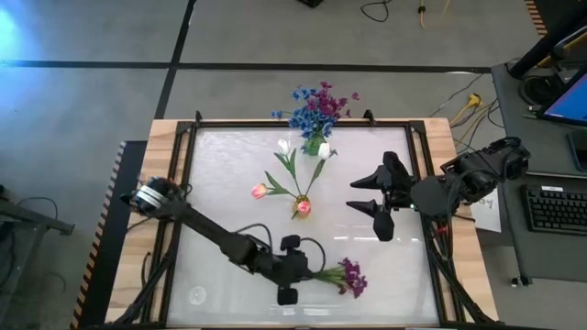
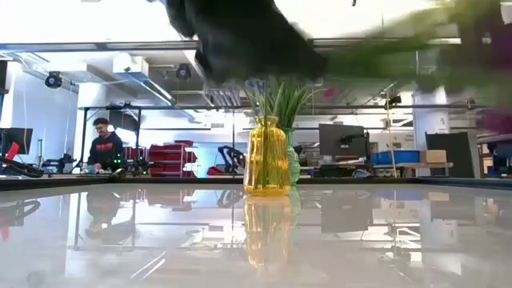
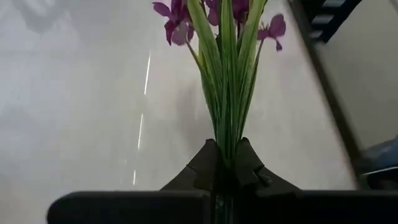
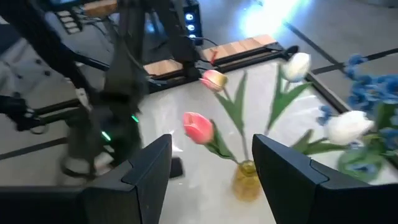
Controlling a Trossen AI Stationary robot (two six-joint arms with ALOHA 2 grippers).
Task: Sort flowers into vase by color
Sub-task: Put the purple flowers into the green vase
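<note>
Jaws clamped — purple sprig stems

Blk arms, blk cables

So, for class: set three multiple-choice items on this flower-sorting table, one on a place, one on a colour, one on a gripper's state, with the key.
1. Where is the purple sprig?
A. in the yellow vase
B. at the table's near edge, in the left gripper
C. on the floor

2. What colour is the vase holding the tulips?
A. yellow
B. red
C. black

3. How does the right gripper stand?
A. shut on a tulip
B. shut on the vase
C. open, holding nothing

Key: B, the left gripper is clamped on its green stems; A, the low view shows amber-yellow glass; C, its fingers are spread apart beside the pink tulip, touching nothing.
</note>
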